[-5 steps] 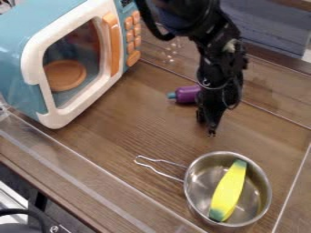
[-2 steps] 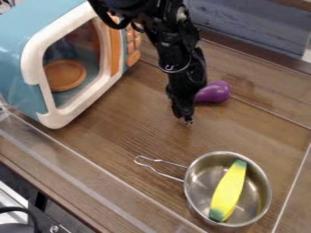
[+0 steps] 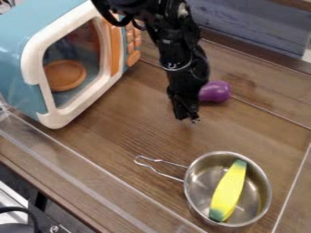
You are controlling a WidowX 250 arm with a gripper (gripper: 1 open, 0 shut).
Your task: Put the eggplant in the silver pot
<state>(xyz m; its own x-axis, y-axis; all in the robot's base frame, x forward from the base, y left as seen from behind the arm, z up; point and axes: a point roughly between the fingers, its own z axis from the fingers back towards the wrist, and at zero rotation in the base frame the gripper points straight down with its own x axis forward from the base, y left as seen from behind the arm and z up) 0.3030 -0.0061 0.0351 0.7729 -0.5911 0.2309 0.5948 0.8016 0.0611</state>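
Nearest the front edge of the wooden table, toward its right corner, sits the silver pot with a yellow corn-like toy lying inside it and its wire handle pointing left. Farther back, around the table's middle, the gripper points down at the wood with its pincer pressed together, holding nothing. The eggplant lies on the table just to its right, while the blue-and-white toy microwave stands at the back left.

Black arm from top, claw pointing down, closed, empty.
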